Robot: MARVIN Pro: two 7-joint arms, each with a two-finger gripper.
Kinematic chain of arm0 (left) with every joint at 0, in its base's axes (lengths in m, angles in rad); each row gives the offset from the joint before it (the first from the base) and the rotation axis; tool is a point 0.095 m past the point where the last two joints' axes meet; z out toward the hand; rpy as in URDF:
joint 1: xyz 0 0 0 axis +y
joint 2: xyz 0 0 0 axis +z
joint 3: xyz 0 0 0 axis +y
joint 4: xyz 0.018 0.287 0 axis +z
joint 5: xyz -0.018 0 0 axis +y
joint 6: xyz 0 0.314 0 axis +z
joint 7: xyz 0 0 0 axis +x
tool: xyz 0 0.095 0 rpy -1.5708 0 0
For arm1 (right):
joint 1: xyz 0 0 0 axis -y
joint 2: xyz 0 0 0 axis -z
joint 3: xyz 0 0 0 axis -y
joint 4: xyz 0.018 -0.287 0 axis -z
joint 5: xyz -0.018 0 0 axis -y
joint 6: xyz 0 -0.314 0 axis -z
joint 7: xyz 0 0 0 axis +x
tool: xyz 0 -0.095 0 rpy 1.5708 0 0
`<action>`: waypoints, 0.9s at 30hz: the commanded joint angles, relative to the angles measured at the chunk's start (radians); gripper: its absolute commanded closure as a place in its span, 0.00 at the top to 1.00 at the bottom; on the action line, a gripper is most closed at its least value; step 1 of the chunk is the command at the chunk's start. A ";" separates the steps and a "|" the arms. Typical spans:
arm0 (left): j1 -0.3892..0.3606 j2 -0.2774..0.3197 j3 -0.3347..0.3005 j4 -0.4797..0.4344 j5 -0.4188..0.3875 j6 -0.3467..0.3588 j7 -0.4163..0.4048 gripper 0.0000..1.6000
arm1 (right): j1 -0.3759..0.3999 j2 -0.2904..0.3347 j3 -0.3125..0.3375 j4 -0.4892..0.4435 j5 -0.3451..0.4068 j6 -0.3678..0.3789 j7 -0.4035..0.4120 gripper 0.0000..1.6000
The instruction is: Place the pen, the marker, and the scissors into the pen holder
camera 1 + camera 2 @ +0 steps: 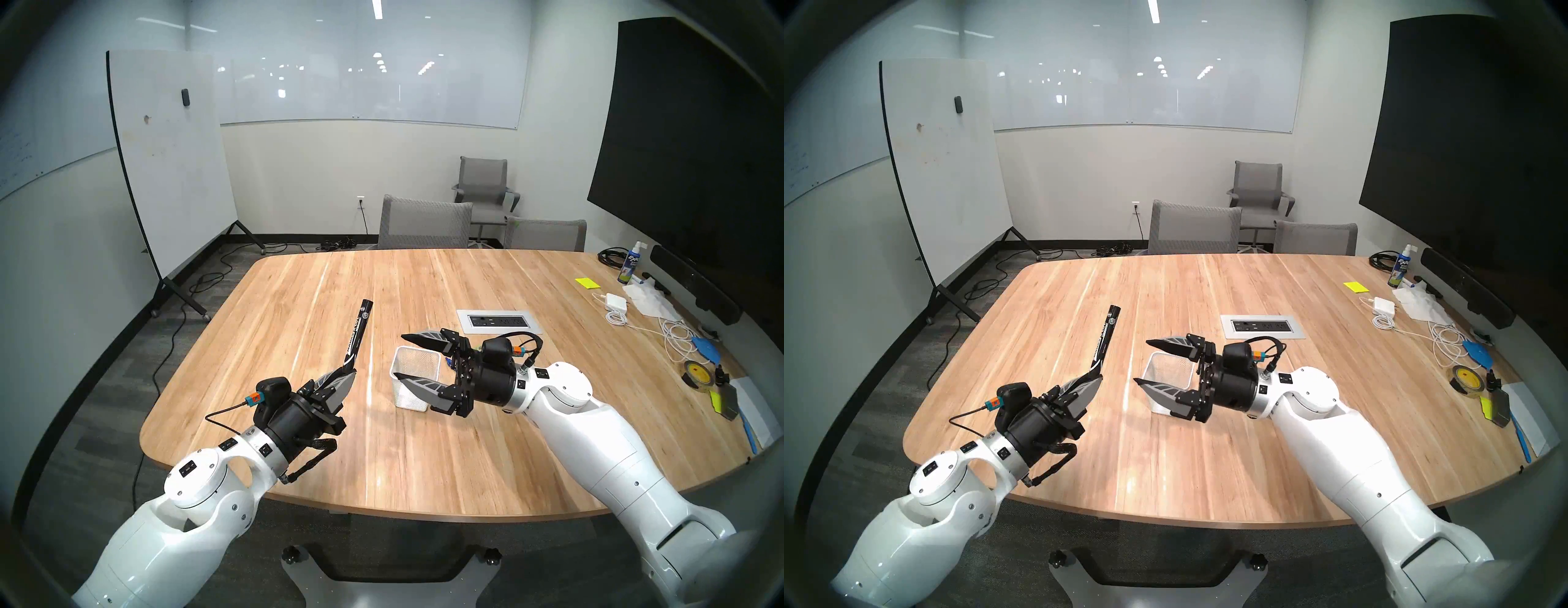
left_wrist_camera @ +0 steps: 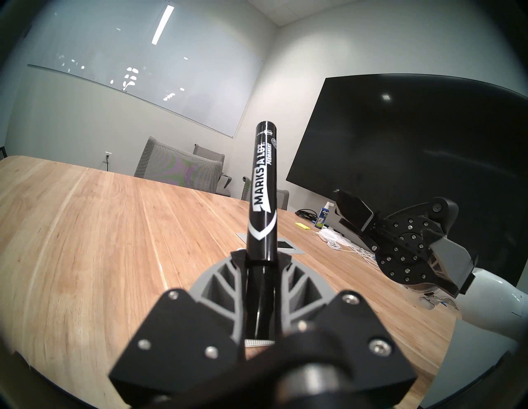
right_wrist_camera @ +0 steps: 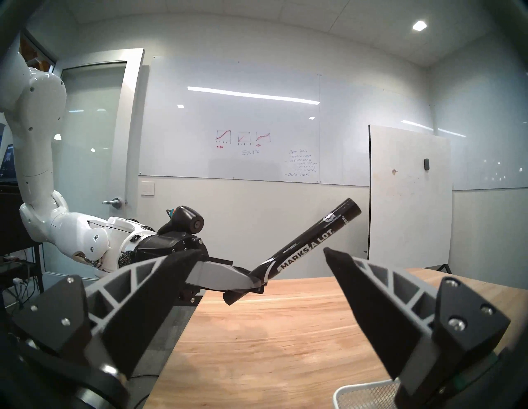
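The left gripper [image 1: 344,373] is up in the air over the near left part of the wooden table [image 1: 297,446]. Its two jaws are squeezed tight on the marker [image 1: 357,332], holding it by its bottom end. The marker is black with white letters, and it sticks up and away from the gripper at a slant, with its free end high above the table. From the left wrist camera the marker [image 2: 263,200] stands right up between the two grey fingers [image 2: 220,282]. To the right of it sits the pen holder [image 1: 413,378], a small white mesh cup standing upright on the table. The right gripper [image 1: 399,356] hangs over the cup, pointing toward the left. Its jaws are spread wide apart and hold nothing, one finger past the far rim of the cup and one in front of its near side. From the right wrist camera the marker [image 3: 311,247] shows between the two open fingers, still well apart from them, and a corner of the pen holder [image 3: 363,395] peeks in at the bottom.
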State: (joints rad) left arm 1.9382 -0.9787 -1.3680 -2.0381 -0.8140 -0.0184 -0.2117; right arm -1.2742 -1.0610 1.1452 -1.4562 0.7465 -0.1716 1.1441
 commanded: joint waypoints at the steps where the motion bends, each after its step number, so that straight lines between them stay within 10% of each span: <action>1: -0.001 0.000 -0.004 -0.023 -0.002 -0.001 0.001 0.00 | 0.034 -0.017 0.008 -0.008 0.009 0.004 -0.005 1.00; 27: -0.001 -0.001 -0.004 -0.023 -0.002 -0.001 0.000 0.00 | 0.081 -0.064 0.002 0.041 0.026 0.101 0.018 1.00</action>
State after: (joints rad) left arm 1.9382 -0.9792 -1.3683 -2.0382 -0.8137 -0.0182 -0.2119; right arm -1.2234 -1.1055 1.1473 -1.4141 0.7635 -0.0789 1.1577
